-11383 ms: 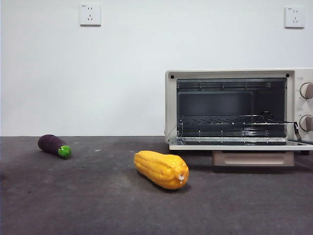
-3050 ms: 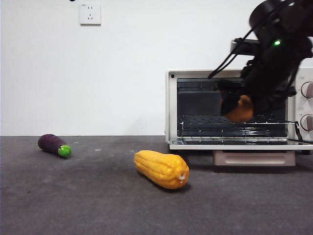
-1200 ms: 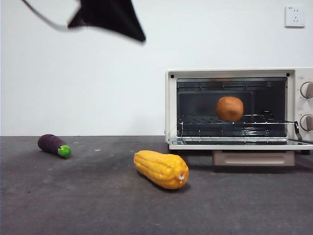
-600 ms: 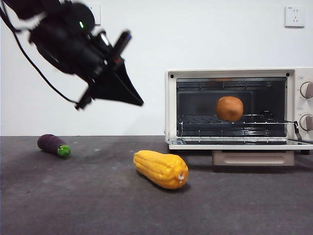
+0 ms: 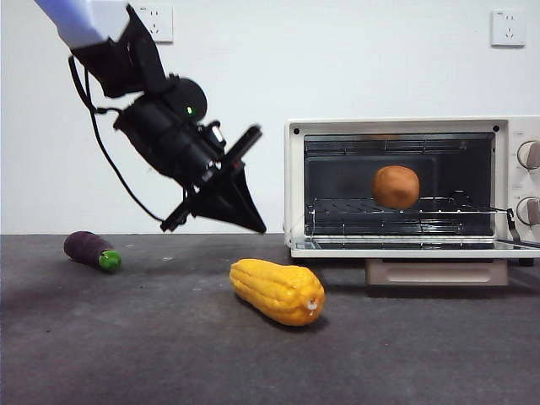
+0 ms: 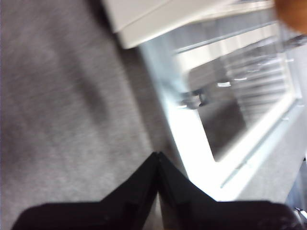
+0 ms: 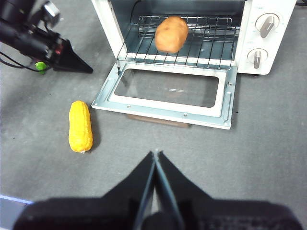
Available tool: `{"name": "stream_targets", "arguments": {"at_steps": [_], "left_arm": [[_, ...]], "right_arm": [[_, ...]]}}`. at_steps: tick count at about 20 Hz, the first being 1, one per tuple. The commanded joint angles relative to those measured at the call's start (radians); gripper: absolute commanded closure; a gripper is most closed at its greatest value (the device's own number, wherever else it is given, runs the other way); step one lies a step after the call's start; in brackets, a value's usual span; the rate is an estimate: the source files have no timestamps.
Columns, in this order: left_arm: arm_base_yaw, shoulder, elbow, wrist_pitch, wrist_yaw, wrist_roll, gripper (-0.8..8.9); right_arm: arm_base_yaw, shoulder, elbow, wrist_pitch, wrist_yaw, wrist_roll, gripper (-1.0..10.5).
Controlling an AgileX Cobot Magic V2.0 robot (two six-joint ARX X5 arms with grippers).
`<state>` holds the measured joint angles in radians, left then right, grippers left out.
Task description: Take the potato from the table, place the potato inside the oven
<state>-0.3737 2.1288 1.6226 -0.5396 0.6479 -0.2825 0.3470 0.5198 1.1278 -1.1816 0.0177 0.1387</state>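
The potato point(image 5: 396, 186), a roundish orange-brown lump, lies on the wire rack inside the oven point(image 5: 294, 186), whose door point(image 5: 405, 251) hangs open and flat. No gripper touches it. In the right wrist view the potato point(image 7: 171, 34) shows on the rack above the open glass door point(image 7: 168, 108). My left gripper point(image 5: 257, 228) is shut and empty, its pointed tip low and just left of the oven's front corner; its own view has the jaws point(image 6: 157, 154) closed above the door's edge. My right gripper point(image 7: 156, 152) is shut, empty, high above the table point(image 5: 126, 337).
A long ridged yellow vegetable point(image 5: 278, 292) lies on the table in front of the oven's left side. A purple eggplant point(image 5: 89, 250) with a green tip lies far left. The oven's two knobs point(image 5: 529, 156) sit at its right end.
The left arm has swung down from the top left toward the oven's left front corner. The potato has stayed on the rack since the right arm left.
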Motion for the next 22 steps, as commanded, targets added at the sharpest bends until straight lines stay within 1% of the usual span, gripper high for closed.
{"name": "stream_targets", "arguments": {"at_steps": [1,5,8,9,11,14,17,20,22], "left_arm": [[-0.016,0.042,0.001,-0.006,0.006,0.001,8.21],[-0.05,0.092,0.001,0.013,0.019,0.013,8.21],[-0.065,0.111,0.001,0.036,0.054,0.015,8.21],[-0.066,0.116,0.001,0.04,0.074,0.015,8.21],[-0.07,0.116,0.001,0.048,0.075,0.021,8.21],[-0.07,0.116,0.001,0.07,0.131,0.021,8.21],[-0.071,0.116,0.001,0.089,0.148,0.02,8.22],[-0.071,0.116,0.001,0.101,0.19,0.02,8.22],[-0.07,0.116,0.001,0.119,0.203,-0.002,8.22]], "right_arm": [[0.001,-0.001,0.003,0.009,-0.003,0.008,9.5],[0.001,0.0,0.003,0.034,-0.003,0.008,9.5],[0.001,0.0,0.003,0.032,-0.003,0.008,9.5],[0.001,0.0,0.003,0.032,-0.002,0.008,9.5],[0.001,0.0,0.003,0.03,-0.002,0.008,9.5],[0.001,0.0,0.003,0.029,-0.002,0.008,9.5],[0.001,0.0,0.003,0.028,-0.002,0.008,9.5],[0.001,0.0,0.003,0.025,-0.003,0.008,9.5],[0.001,0.0,0.003,0.017,-0.003,0.008,9.5]]}}
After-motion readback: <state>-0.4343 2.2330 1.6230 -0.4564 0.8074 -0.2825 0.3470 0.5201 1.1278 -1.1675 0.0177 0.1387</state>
